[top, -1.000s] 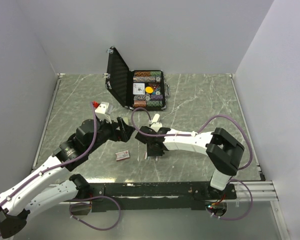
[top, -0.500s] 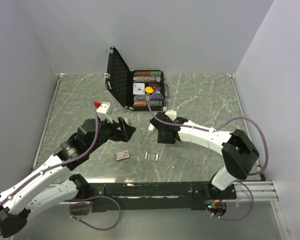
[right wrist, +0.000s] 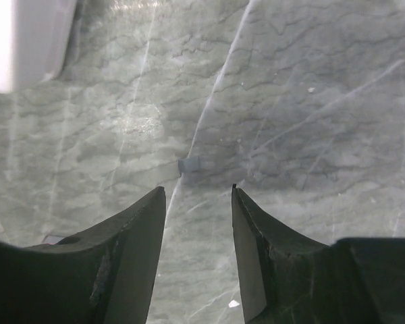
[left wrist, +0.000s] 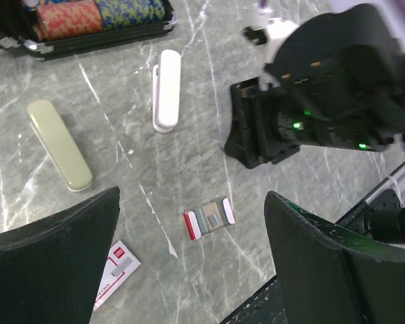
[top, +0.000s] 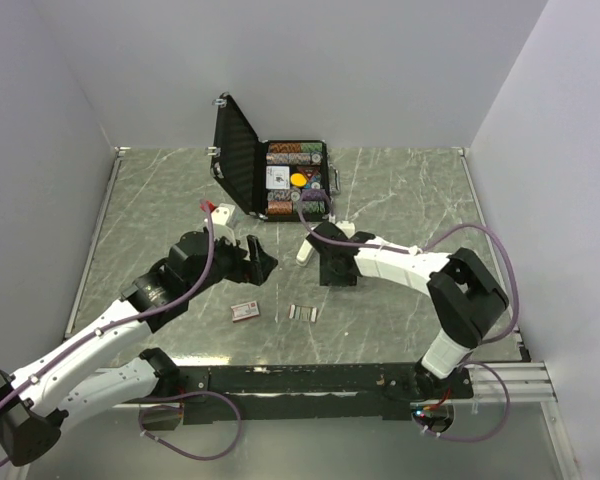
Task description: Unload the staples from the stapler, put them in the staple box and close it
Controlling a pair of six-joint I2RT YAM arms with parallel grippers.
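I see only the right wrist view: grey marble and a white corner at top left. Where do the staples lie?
Observer: The staples lie on the table, closer to its near edge than the right gripper, apart from it.
Operator: What is the white corner?
Observer: It looks like the end of a white stapler bar, lying flat on the marble.
Operator: And the left gripper?
Observer: Open, holding nothing, over the table.

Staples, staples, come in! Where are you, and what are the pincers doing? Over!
Left pincer open, empty. Right pincer open, empty. Staples lying loose on table, untouched. Nothing covering them. Over.
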